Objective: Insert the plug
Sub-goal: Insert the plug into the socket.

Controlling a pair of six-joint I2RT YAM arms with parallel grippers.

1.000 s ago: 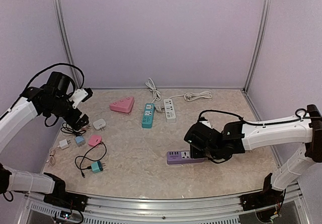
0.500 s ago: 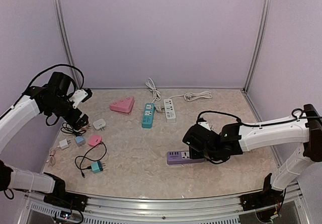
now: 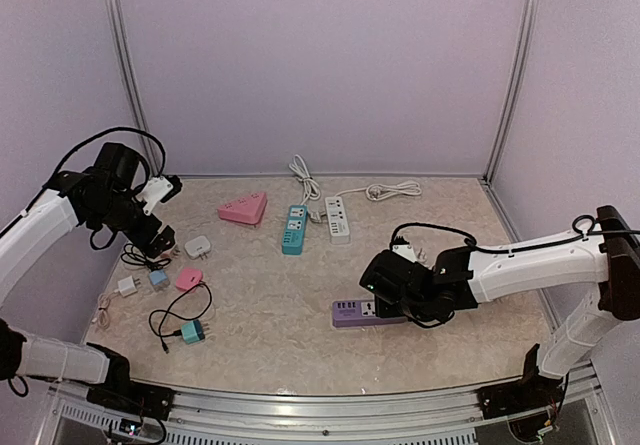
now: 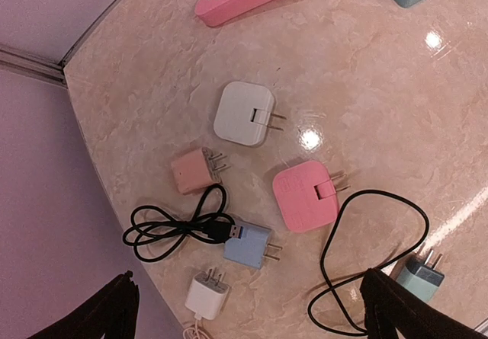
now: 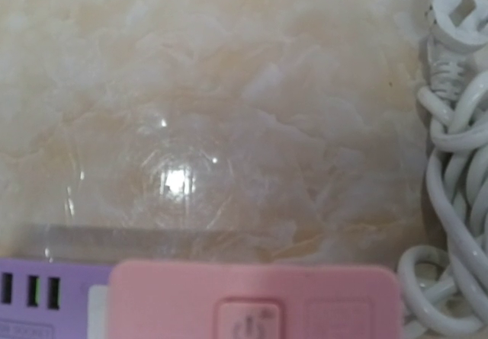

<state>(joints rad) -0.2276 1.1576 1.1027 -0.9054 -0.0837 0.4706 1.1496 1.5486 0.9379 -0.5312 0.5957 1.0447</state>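
Note:
A pink plug [image 5: 255,301] with a power button fills the bottom of the right wrist view, close to the camera, just above the purple power strip [image 5: 46,297]. It sits where the jaws are; the fingers themselves are hidden. From above, my right gripper [image 3: 392,290] hangs low over the right end of that purple power strip [image 3: 352,313], shut on the plug. My left gripper [image 4: 252,312] is open and empty, hovering above loose plugs: a white square plug [image 4: 244,114], a pink square one [image 4: 305,196] and a blue one [image 4: 248,246].
At the back lie a pink triangular strip [image 3: 243,208], a teal strip [image 3: 293,228] and a white strip [image 3: 337,218]. A coiled white cable [image 5: 457,164] lies right of the purple strip. A black USB cable [image 4: 175,225], a white charger [image 4: 207,295] and a teal plug [image 4: 419,274] sit on the left.
My right arm has crept slightly to the left over the purple strip. The left arm has barely shifted and stays open.

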